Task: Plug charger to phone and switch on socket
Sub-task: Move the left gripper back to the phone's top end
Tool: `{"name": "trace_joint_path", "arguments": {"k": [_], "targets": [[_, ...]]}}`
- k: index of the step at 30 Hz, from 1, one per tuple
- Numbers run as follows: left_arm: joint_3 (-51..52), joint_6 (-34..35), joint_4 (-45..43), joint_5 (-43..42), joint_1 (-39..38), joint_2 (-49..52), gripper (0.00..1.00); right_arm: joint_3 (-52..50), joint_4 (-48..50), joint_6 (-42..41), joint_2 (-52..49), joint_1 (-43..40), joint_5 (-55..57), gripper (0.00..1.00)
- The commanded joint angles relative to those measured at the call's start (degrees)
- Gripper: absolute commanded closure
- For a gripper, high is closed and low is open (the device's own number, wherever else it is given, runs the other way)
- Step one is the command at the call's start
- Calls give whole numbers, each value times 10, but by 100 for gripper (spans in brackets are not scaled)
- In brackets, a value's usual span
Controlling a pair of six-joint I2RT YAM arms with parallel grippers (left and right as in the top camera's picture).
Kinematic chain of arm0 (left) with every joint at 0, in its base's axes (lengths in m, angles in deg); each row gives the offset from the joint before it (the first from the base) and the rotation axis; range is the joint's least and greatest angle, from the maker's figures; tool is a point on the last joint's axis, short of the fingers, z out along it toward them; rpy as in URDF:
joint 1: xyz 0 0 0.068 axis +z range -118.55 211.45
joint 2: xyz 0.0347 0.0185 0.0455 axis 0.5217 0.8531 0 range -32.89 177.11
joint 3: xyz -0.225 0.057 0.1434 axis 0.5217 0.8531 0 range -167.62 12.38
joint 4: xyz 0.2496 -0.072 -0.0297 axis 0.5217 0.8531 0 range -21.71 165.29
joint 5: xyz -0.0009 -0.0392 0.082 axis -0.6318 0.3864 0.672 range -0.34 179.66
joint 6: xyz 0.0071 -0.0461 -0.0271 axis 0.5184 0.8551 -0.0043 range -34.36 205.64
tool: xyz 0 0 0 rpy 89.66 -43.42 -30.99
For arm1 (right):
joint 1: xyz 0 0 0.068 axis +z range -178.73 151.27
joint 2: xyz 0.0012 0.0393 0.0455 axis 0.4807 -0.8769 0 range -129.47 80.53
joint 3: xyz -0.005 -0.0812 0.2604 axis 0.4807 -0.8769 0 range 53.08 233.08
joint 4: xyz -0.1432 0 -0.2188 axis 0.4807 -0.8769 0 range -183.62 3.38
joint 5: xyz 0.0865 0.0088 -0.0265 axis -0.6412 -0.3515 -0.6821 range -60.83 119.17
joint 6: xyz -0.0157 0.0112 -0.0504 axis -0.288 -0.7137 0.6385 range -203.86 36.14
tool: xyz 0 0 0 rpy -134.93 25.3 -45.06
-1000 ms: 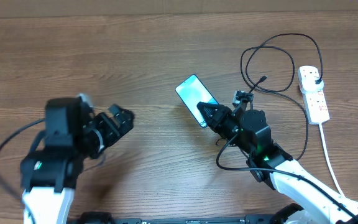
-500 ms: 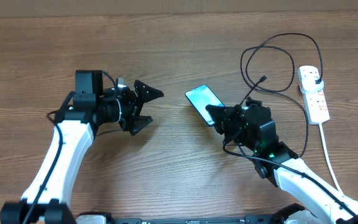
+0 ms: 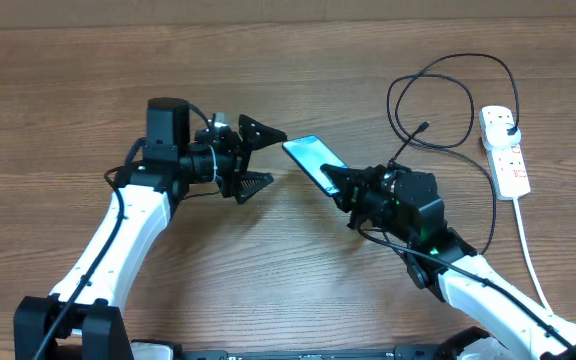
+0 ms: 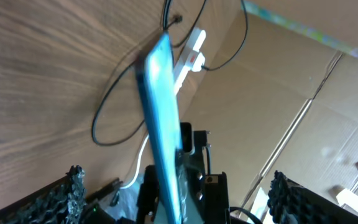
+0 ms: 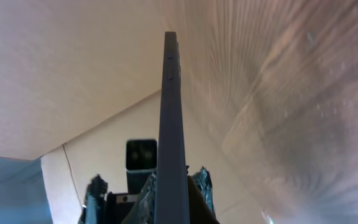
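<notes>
Phone (image 3: 311, 153) points toward left pincer (image 3: 274, 158)

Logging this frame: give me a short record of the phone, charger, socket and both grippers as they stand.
phone: held off the table by one end
right gripper: shut on the phone's end nearest the robot
left gripper: open wide, facing the phone's free end, not touching it
charger: looped on the table right of the phone; connector tip lying free
socket: by the table's right side; white plug appears seated in its far outlet; switch state unreadable
status: phone not yet connected
</notes>
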Motion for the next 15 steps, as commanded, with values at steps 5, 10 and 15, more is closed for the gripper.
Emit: {"name": "trace_joint_path", "arguments": {"k": [5, 10, 15], "targets": [[1, 47, -3, 26, -19, 2, 19, 17, 21, -78, 5, 68, -10, 96], [1, 65, -4, 45, -27, 2, 21, 17, 23, -90, 5, 85, -11, 96], [1, 71, -16, 59, -41, 2, 26, 17, 46, -90, 5, 85, -12, 96]]}}
